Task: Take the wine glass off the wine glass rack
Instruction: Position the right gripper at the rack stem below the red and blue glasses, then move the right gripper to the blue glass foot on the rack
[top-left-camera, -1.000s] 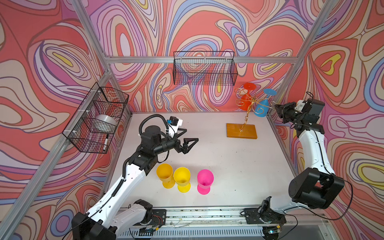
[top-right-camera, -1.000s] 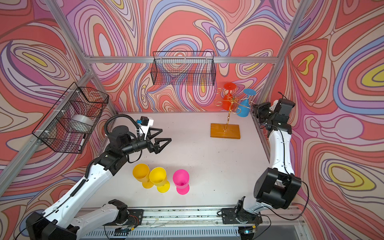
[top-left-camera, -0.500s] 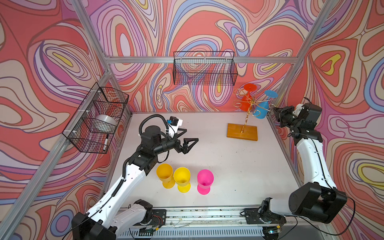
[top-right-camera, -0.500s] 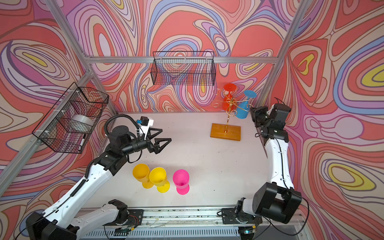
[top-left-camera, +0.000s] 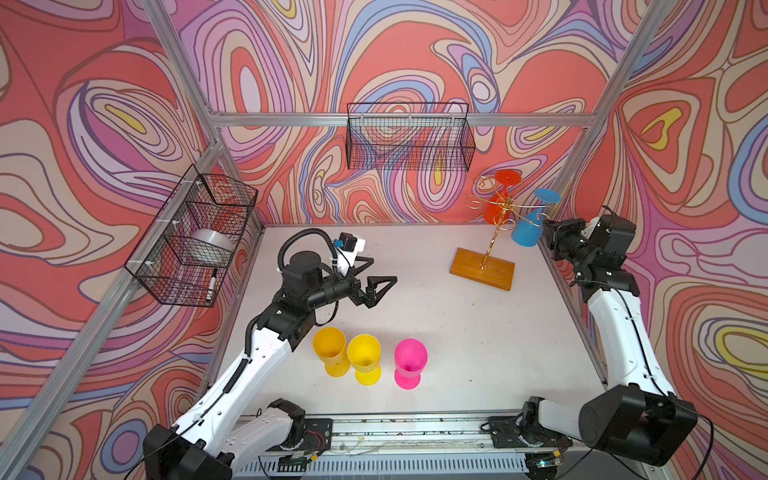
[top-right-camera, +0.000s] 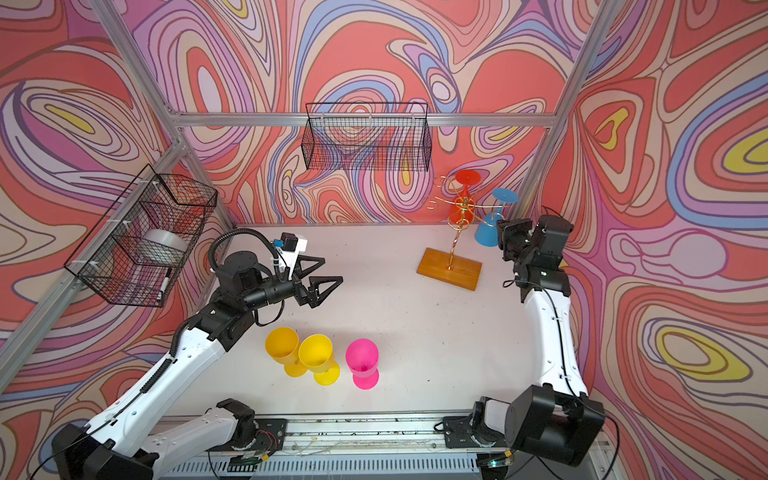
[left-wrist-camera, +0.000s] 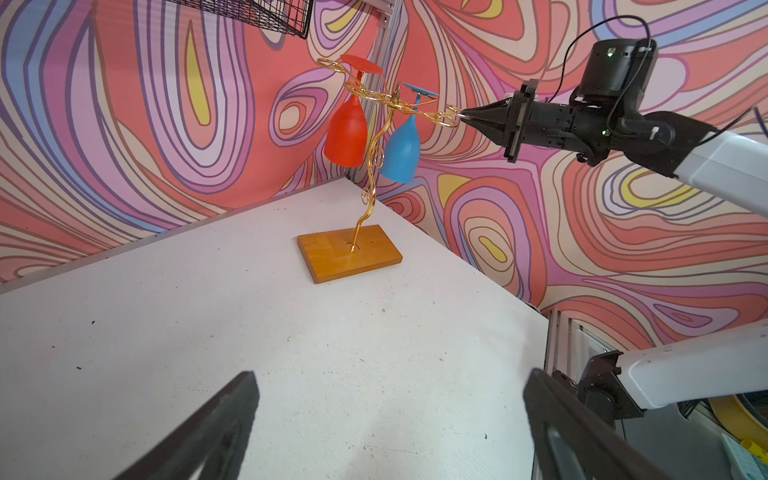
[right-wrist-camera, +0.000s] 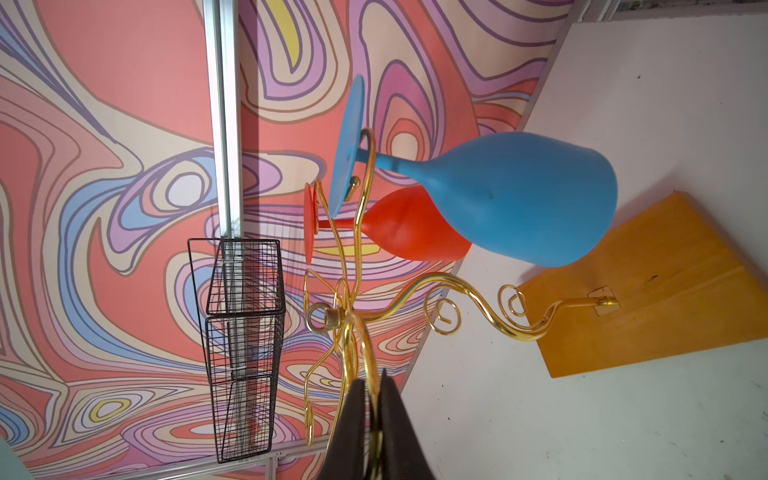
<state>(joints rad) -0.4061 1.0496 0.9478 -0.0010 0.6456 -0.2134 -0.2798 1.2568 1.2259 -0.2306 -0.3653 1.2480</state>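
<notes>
Left gripper (top-left-camera: 382, 270) is held wide open above the table (top-left-camera: 457, 353), with nothing between its jaws, and is pointed toward the right half of the scene. On the wall to its left a black wire basket (top-left-camera: 195, 237) is hung; a pale round thing and a marker are seen inside it. A 2nd basket (top-left-camera: 409, 137) is fixed to the back wall.

Near the front edge, 3 cups are stood upright in a row – 2 yellow ones (top-left-camera: 330, 349) (top-left-camera: 363, 357) touching or nearly so, and 1 pink one (top-left-camera: 410, 359) just beside them.

Farther right, near the back right corner, the rack (top-left-camera: 482, 269) is set on the table by its orange base. From its gold arms 2 glasses are hung bowl-down with their feet uppermost: the red glass (top-left-camera: 490, 216) on the side toward the back wall, the blue glass (top-left-camera: 525, 233) on the side toward the right arm. Neither glass is touched by a gripper.

Right gripper (left-wrist-camera: 464, 114) is closed on the curled tip of 1 bare gold arm of the rack – in the right wrist view the wire is seen pinched between the 2 dark fingers (right-wrist-camera: 349, 415). The blue glass is hung just beside that arm.
</notes>
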